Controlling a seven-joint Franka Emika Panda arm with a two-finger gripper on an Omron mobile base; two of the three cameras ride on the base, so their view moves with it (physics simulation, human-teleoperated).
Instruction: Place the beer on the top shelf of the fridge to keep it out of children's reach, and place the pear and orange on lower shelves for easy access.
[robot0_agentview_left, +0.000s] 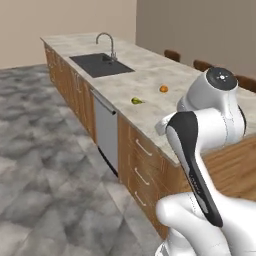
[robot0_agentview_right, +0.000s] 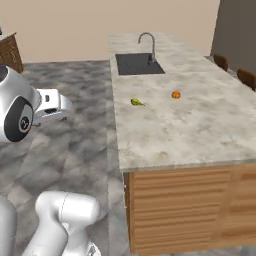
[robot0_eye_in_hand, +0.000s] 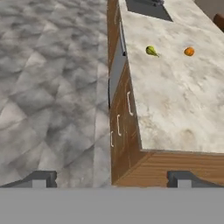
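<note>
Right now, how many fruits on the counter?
2. The pear lies on the counter in front of the sink, nearer the floor-side edge. The orange sits apart from it, further in toward the chairs. More could lie outside the frames.

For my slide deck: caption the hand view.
Open claw above counter corner, pear and orange lying apart beyond.
</note>
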